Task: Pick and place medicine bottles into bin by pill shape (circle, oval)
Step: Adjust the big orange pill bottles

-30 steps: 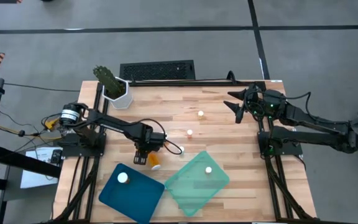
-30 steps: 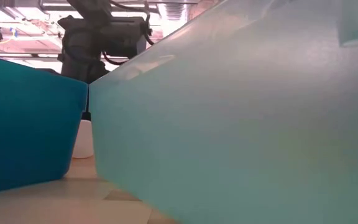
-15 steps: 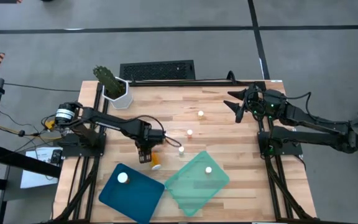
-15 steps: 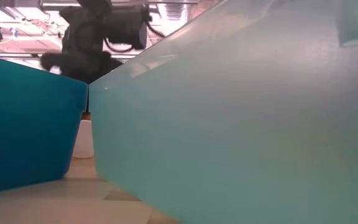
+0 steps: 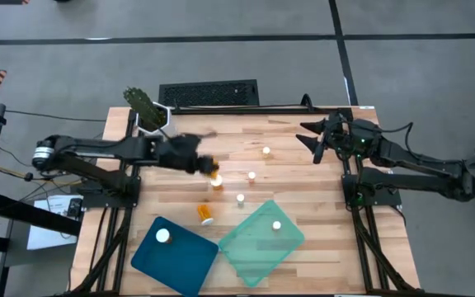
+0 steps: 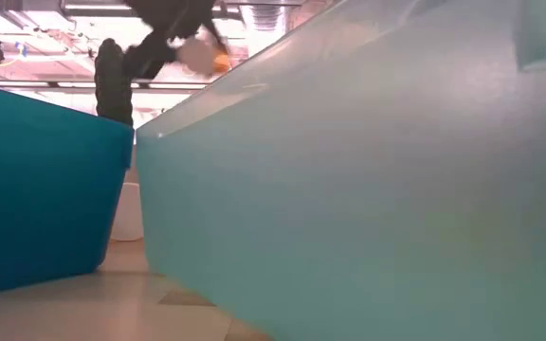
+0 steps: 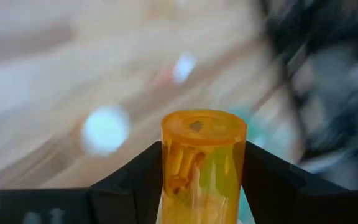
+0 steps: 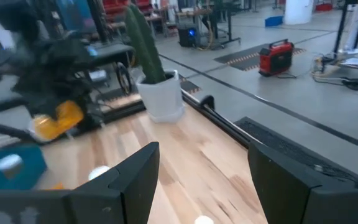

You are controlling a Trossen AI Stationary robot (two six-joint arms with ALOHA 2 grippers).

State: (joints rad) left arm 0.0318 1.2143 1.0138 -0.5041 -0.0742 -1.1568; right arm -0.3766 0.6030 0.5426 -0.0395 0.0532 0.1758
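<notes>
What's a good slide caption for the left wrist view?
Left gripper clamps an amber medicine bottle, pills visible inside, carried above the blurred wooden table.
</notes>
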